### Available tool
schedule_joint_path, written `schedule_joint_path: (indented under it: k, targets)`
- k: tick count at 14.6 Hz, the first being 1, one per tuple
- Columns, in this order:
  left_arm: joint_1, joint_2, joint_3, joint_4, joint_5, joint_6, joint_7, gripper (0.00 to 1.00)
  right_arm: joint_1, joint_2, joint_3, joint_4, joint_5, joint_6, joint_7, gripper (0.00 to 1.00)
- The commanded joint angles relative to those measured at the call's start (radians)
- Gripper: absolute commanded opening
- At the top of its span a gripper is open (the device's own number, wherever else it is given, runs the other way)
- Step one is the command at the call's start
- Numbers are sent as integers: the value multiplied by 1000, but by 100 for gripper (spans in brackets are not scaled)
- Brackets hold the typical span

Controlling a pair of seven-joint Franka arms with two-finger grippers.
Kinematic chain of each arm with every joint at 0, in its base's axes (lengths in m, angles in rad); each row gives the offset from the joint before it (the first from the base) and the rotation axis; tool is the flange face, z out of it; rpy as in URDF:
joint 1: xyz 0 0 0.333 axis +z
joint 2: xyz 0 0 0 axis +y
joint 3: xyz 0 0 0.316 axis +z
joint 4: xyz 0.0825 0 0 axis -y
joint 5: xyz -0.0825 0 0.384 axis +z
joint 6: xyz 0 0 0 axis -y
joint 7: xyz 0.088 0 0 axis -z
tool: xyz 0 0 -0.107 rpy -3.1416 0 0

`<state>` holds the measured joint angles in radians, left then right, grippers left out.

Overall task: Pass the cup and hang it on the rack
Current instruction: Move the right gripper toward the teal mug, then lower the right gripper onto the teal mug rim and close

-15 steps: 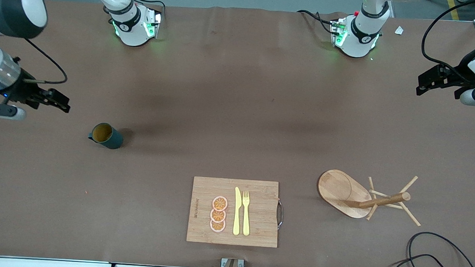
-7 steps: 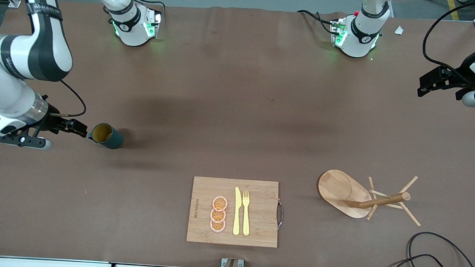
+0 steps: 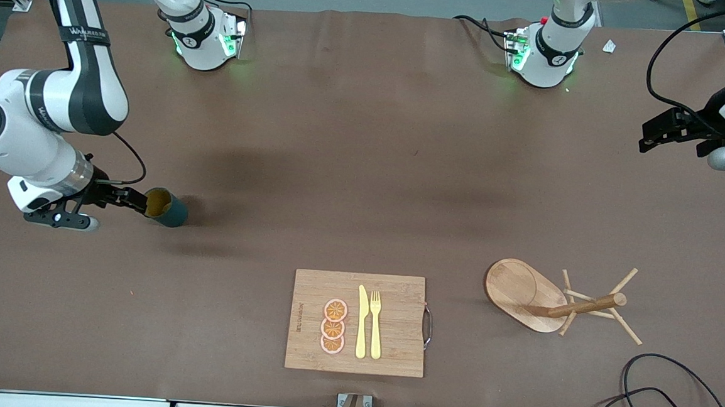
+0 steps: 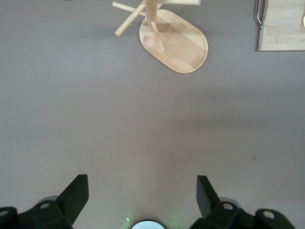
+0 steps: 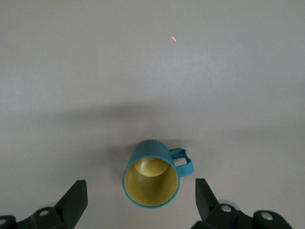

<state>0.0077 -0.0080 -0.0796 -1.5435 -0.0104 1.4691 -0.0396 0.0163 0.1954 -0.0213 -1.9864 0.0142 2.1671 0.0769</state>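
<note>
The dark teal cup [image 3: 167, 209] stands upright on the brown table toward the right arm's end, its yellow inside showing. In the right wrist view the cup [image 5: 151, 180] lies between the open fingers, its handle [image 5: 183, 161] to one side. My right gripper [image 3: 135, 199] is open, well above the cup's rim, touching nothing. The wooden rack [image 3: 545, 296] stands toward the left arm's end; it also shows in the left wrist view [image 4: 174, 40]. My left gripper [image 3: 656, 130] is open and empty, in the air over bare table, waiting.
A bamboo cutting board [image 3: 393, 325] with a yellow knife, fork and orange slices lies near the front edge; its corner shows in the left wrist view [image 4: 283, 26]. A black cable [image 3: 672, 392] loops near the rack.
My right gripper has swung in from the table's end toward the cup and now hangs over its rim. The cup and rack have not moved. The left gripper barely shifted.
</note>
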Motion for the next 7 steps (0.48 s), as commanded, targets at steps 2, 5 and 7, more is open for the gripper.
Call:
schedule_joint_path:
  k: [2,5,7]
  targets:
    - [5,6,-2,17,-3,-1,-13,100,8,-10,3,-49,9,16,15,100]
    - [14,6,-2,14,-3,-1,-13,100,49,7,3,-51,9,11,52,100]
    - [15,10,-2,14,-5,-1,-11,100,89,19,1,-63,9,16,95,100]
